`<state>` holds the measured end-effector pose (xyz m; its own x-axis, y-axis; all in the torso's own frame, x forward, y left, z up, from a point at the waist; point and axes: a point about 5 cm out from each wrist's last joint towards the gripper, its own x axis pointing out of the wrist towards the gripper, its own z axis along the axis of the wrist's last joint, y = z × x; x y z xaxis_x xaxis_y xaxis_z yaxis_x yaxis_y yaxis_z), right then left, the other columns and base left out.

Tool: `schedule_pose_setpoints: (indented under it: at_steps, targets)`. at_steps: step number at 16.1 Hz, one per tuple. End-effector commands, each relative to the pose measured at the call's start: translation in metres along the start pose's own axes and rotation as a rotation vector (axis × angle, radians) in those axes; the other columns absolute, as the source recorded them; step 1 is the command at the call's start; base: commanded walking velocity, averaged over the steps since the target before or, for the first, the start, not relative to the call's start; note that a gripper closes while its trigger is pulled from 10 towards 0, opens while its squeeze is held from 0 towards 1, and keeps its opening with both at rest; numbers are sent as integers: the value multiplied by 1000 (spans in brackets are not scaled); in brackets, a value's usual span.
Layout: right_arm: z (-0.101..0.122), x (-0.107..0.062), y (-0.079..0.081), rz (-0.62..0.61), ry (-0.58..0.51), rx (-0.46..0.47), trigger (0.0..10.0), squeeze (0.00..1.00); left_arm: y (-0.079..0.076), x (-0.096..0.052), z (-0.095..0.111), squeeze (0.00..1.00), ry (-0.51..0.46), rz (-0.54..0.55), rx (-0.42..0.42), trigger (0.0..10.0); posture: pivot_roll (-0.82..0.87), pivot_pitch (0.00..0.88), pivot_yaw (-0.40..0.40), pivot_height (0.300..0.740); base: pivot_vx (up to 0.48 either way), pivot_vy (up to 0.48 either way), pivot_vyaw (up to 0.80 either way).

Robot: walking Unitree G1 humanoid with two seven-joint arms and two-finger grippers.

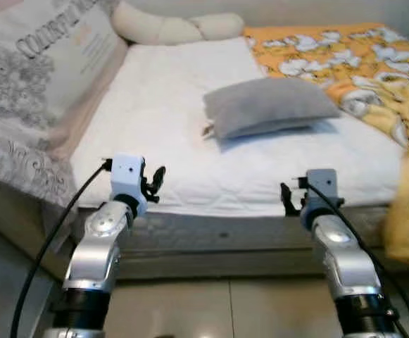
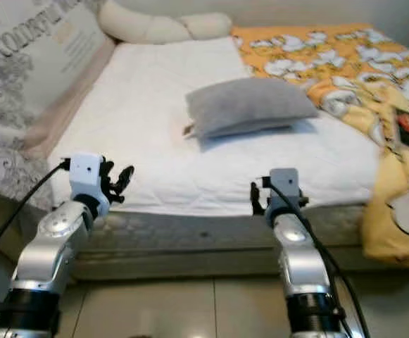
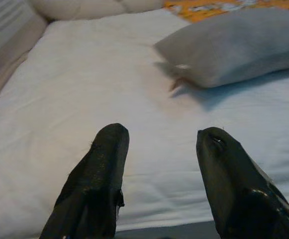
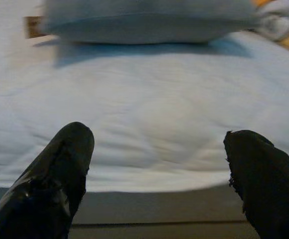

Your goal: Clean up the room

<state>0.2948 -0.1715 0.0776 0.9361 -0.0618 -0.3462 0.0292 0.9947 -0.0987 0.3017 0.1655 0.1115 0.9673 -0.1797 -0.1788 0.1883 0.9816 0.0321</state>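
Far left: patterned grey-and-white bedding [image 1: 28, 91] bunched along the left side of the bed [image 1: 169, 120], cream bolster pillow [image 1: 176, 28] across the head end. Left gripper [image 1: 153, 184] hovers at the near edge of the mattress, fingers [image 3: 97, 184] spread apart, nothing between them, aimed over bare white sheet. Grey pillow [image 1: 271, 105] lies flat mid-bed, well apart from both grippers, a small brownish bit poking out at its left corner, can't tell what it is. Right gripper [image 1: 290, 201] also at the near mattress edge, fingers [image 4: 59, 174] wide apart, empty, pointed at the grey pillow. Far right: orange cartoon-print blanket [image 1: 359, 63] covers the right side and hangs over the corner
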Motion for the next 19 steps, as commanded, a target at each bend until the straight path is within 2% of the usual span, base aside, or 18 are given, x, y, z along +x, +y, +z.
schedule_pose_setpoints:
  at_steps: [1,19]
  targets:
    - [5,-1,4,17,-24,-11,10000,0,3,-1,2,0,-4,9,-1,10000,-19,0,48,740,371,0,0]
    - [2,-2,5,22,-22,-19,10000,0,0,-3,-1,0,-4,2,-6,10000,-21,0,50,740,380,0,0]
